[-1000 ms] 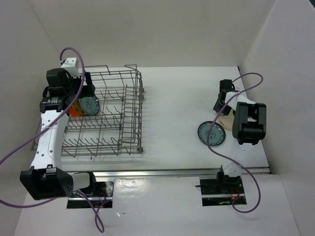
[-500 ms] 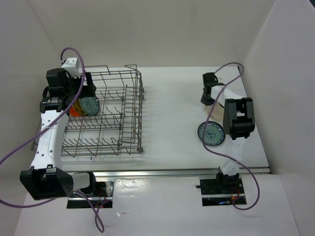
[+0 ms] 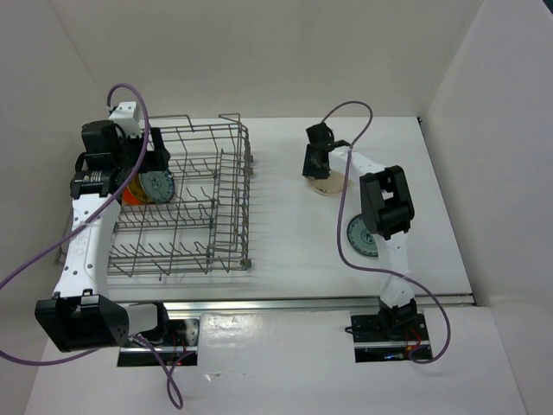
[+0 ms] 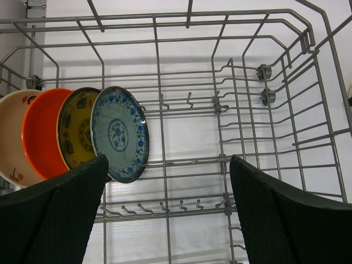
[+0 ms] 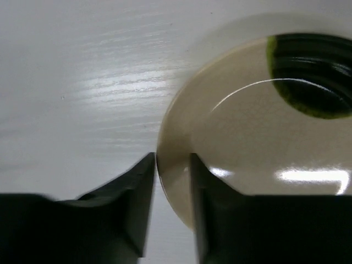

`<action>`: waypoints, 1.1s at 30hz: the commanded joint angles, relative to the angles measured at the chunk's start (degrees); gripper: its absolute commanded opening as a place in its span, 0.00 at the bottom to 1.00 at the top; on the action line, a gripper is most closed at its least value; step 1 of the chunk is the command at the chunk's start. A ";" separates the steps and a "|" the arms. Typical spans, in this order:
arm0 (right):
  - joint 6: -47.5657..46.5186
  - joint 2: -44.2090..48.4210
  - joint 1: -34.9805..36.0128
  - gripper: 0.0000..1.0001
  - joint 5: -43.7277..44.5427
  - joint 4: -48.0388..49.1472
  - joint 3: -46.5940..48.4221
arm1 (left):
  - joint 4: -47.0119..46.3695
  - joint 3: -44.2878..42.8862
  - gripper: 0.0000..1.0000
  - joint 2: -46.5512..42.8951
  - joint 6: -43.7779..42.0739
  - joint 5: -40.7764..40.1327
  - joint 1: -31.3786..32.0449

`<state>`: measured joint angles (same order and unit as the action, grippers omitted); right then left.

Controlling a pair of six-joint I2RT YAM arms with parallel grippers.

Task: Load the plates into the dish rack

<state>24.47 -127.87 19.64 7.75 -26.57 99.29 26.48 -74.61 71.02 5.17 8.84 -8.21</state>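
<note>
My right gripper [image 5: 171, 165] is partly open around the rim of a cream plate [image 5: 247, 137] with a green mark, one finger under the edge and one on top. In the top view this gripper [image 3: 316, 164] and its plate [image 3: 327, 185] are at the middle back of the table, right of the dish rack [image 3: 229, 186]. A teal patterned plate [image 3: 358, 239] lies flat farther right, partly hidden by the right arm. In the dish rack [image 4: 263, 71] stand a cream plate [image 4: 11, 137], an orange one [image 4: 41, 132], a brown-yellow one [image 4: 77, 129] and a teal one [image 4: 120, 135]. My left gripper [image 4: 170, 209] hangs open above them.
White walls close in the table at the back and on both sides. A purple cable [image 3: 346, 173] loops from the right wrist over the table. The rack's tall wire sides rise between the two arms.
The right arm has swung left from the table's right side to the middle back, taking the cream plate with it. The left arm and the plates in the rack have not moved.
</note>
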 commanded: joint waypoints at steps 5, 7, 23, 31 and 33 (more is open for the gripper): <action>-2.14 6.74 -3.20 0.68 -4.32 -3.58 -2.96 | -2.49 0.69 0.96 -1.59 1.51 3.63 -0.23; -3.55 9.65 -3.73 0.70 -4.94 -2.97 -4.18 | -3.01 0.69 0.96 -1.59 2.04 4.16 -0.23; -7.51 24.17 -26.31 0.70 -20.56 5.99 -20.44 | -3.54 1.22 0.96 -1.59 2.04 6.36 -0.23; -8.03 16.62 -27.64 0.67 -28.84 10.40 -22.38 | -4.59 1.22 0.96 -1.59 2.04 9.70 -0.23; -8.03 15.03 -27.64 0.66 -29.37 10.92 -21.24 | -4.59 1.22 0.96 -1.59 2.04 10.32 -0.23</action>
<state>17.23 -111.35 -8.43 -17.91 -19.79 76.86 24.91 -73.67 70.91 6.42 16.40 -8.21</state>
